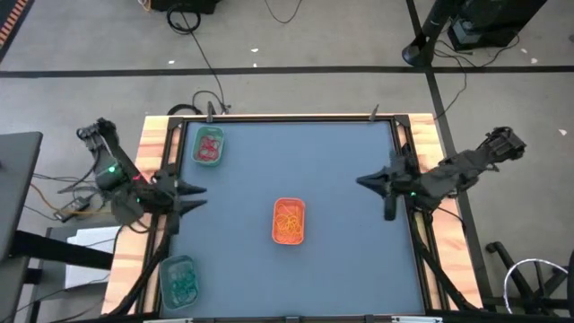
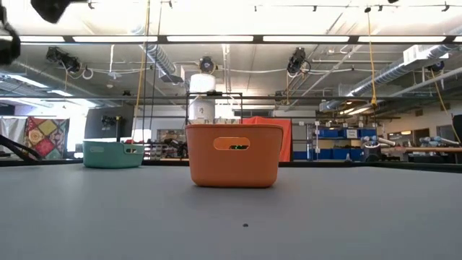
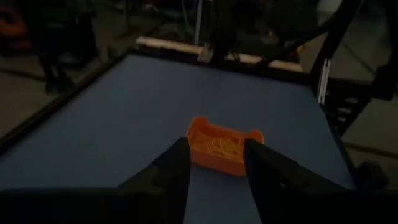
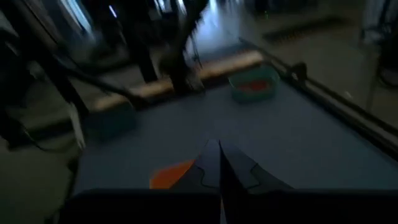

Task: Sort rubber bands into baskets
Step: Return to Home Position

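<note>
Three baskets stand on the blue-grey table mat. The orange basket (image 1: 289, 221) (image 2: 234, 155) (image 3: 221, 149) is mid-table and holds orange-yellow rubber bands (image 1: 289, 219). A dull teal-green basket (image 1: 208, 146) (image 4: 254, 84) at the far left holds red bands. A greenish basket (image 1: 179, 280) at the near left holds teal bands. My left gripper (image 1: 199, 196) (image 3: 214, 158) hangs open over the table's left edge, pointing at the orange basket, with nothing between its fingers. My right gripper (image 1: 363, 182) (image 4: 219, 152) is shut and empty, above the right side of the mat.
Wooden boards (image 1: 152, 161) and black frame posts (image 1: 399, 135) border the mat on the left, right and far sides. Black cables (image 1: 202, 99) lie behind the far-left corner. Bare mat (image 1: 359, 260) spreads between the baskets and on the right.
</note>
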{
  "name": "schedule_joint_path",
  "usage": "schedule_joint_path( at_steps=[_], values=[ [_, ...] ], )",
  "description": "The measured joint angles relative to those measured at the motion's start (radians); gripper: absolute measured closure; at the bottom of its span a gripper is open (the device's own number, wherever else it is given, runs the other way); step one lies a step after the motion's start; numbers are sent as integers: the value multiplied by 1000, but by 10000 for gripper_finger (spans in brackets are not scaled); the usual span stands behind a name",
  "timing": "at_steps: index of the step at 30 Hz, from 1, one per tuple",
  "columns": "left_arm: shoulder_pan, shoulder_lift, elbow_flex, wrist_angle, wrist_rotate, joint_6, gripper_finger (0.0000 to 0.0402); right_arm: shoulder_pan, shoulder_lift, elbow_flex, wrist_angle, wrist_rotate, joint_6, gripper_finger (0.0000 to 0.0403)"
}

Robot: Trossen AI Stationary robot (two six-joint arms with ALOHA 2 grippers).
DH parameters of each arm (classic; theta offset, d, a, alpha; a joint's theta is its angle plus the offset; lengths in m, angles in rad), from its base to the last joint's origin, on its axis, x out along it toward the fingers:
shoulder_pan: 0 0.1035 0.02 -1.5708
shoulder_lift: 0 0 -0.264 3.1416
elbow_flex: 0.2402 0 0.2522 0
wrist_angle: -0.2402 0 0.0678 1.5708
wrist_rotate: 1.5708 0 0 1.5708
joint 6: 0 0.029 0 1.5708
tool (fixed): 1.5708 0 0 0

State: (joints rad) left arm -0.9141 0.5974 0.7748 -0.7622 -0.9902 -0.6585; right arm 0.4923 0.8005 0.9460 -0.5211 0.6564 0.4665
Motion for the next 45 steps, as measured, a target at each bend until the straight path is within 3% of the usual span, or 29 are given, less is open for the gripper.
schedule_joint_path(
  at_steps=[5, 10, 21, 30, 33, 38, 45],
  values=[
    [91, -121, -196, 289, 61, 210, 265, -38, -176, -273, 382, -62, -135, 400],
    [197, -181, -332, 411, 74, 270, 281, -138, -262, -515, 687, -183, -153, 400],
    [486, -220, -501, 576, 310, 312, 312, -407, -268, -737, 947, -453, -146, 400],
    [689, -226, -507, 553, 529, 360, 345, -590, -323, -824, 976, -664, -127, 400],
    [733, -236, -507, 554, 592, 352, 367, -626, -361, -836, 979, -687, -134, 400],
    [752, -291, -507, 505, 628, 327, 396, -659, -432, -837, 934, -695, -174, 400],
    [751, -441, -507, 383, 630, 307, 393, -668, -502, -837, 809, -698, -181, 400]
  ],
)
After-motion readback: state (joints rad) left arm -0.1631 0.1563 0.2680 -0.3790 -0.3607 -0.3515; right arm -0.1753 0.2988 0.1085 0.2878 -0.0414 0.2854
